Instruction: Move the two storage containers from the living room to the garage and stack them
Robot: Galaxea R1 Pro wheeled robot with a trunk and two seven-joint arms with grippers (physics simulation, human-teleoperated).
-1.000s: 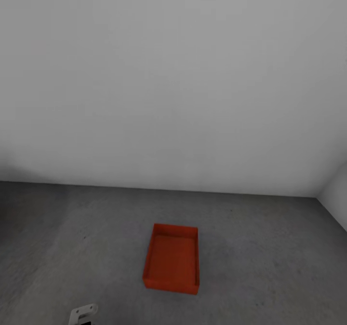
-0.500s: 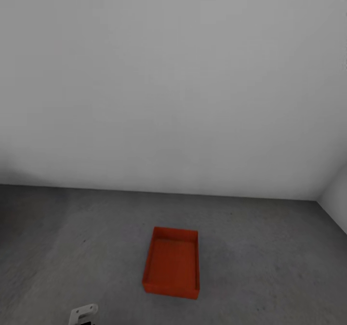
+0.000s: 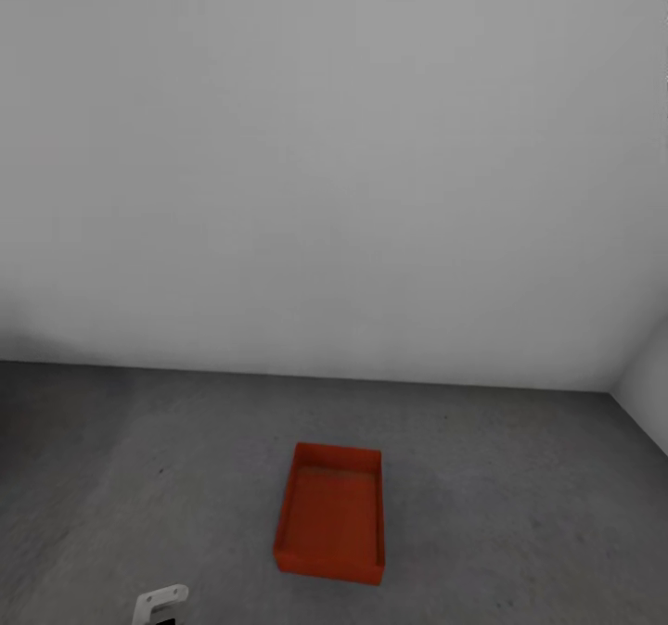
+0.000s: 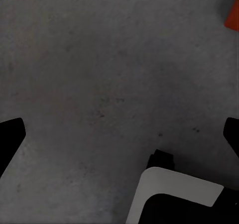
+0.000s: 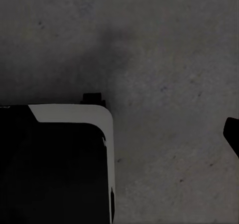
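Observation:
One red-orange open-top storage container [image 3: 330, 514] sits empty on the dark grey concrete floor [image 3: 520, 514] of the garage, a short way out from the wall. Its corner [image 4: 232, 14] shows at the edge of the left wrist view. My left gripper [image 4: 119, 134] hangs open over bare floor, its dark fingertips [image 4: 10, 134] spread wide with nothing between them. In the right wrist view one dark fingertip [image 5: 232, 140] stands far out at the frame's edge over bare concrete, holding nothing.
A plain grey-white wall [image 3: 334, 161] stands behind the container, and a side wall [image 3: 649, 384] meets it at the right. A white part of my left arm [image 3: 160, 602] shows at the bottom. My white and black base [image 5: 55, 164] lies under the right wrist.
The whole head view has shifted, so wall base and container sit slightly lower in the picture. The container itself has not moved on the floor.

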